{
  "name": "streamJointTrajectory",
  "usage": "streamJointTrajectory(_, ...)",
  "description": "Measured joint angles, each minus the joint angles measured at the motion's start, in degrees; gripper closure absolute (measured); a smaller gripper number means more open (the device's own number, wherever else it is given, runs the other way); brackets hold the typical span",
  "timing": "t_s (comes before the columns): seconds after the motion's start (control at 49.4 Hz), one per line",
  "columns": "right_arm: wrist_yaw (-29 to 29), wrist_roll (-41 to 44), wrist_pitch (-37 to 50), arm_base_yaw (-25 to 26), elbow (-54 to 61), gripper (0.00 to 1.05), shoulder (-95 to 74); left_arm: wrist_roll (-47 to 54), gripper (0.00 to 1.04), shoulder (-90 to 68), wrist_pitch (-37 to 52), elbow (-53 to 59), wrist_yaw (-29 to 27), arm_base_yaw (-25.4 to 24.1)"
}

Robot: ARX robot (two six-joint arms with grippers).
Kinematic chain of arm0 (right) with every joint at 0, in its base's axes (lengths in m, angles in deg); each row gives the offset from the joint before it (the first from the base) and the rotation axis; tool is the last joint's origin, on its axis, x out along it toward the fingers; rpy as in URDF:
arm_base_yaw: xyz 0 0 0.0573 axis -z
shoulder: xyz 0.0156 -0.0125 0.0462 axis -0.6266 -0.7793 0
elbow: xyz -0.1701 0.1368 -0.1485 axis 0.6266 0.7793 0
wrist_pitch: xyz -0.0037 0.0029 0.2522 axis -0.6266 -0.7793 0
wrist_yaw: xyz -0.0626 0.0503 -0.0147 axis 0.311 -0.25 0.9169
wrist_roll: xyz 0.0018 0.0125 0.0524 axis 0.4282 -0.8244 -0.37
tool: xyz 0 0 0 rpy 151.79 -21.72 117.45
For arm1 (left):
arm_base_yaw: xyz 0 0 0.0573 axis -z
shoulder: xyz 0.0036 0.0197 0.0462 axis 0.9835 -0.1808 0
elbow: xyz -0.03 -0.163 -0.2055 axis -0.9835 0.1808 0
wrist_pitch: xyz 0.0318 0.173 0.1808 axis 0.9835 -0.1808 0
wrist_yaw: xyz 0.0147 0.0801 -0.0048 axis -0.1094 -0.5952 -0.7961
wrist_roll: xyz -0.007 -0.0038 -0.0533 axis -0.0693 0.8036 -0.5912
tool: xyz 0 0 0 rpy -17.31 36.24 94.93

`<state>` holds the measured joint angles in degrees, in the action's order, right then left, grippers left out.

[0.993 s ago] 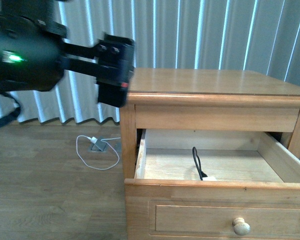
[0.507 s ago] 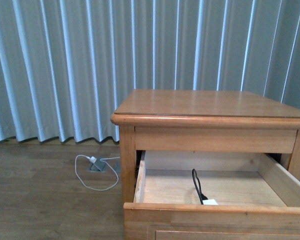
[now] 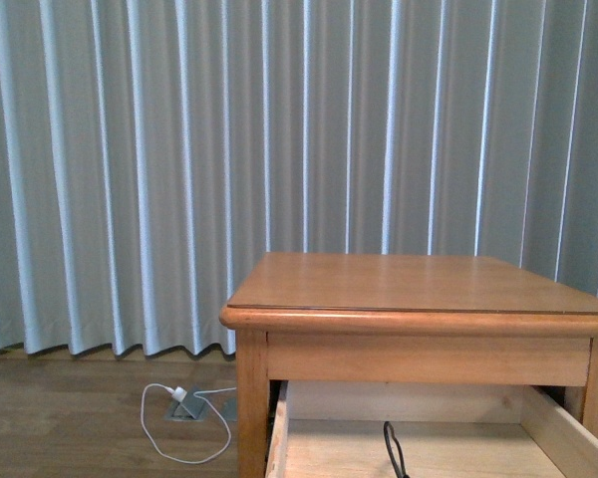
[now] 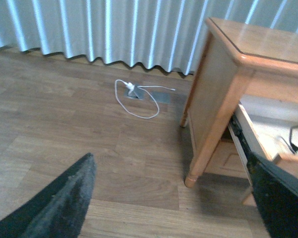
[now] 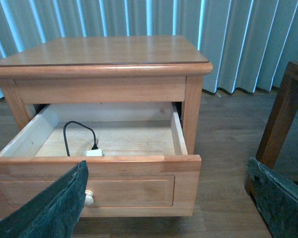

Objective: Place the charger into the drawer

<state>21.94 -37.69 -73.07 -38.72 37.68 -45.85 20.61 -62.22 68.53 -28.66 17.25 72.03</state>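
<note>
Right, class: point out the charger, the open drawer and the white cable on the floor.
charger (image 5: 94, 152): right wrist view, on its white adapter body.
drawer (image 5: 134, 191): right wrist view, on its recessed front panel.
white cable (image 4: 130, 89): left wrist view, on its white plug.

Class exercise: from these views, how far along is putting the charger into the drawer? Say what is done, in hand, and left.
Done: the charger lies inside the open drawer, cable looped behind it. In hand: nothing; the left gripper and right gripper have open, empty jaws. Left: apparently nothing; the drawer stands open.
</note>
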Motion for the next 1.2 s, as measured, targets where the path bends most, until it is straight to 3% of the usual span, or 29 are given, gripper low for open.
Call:
streamJointTrajectory(0.162, 0.0, 0.0, 0.0, 0.0, 0.0, 0.09, 0.0, 4.3, 0.43, 5.3, -0.6, 2.3, -4.3, 6.9)
streamJointTrajectory(0.486, 0.0, 0.0, 0.0, 0.0, 0.0, 0.09, 0.0, 5.4, 1.01, 7.5, 0.0, 5.6, -4.8, 7.4)
streamJointTrajectory(1.196, 0.0, 0.0, 0.0, 0.0, 0.0, 0.09, 0.0, 5.6, 1.01, 10.9, 0.5, 8.2, -4.9, 7.4)
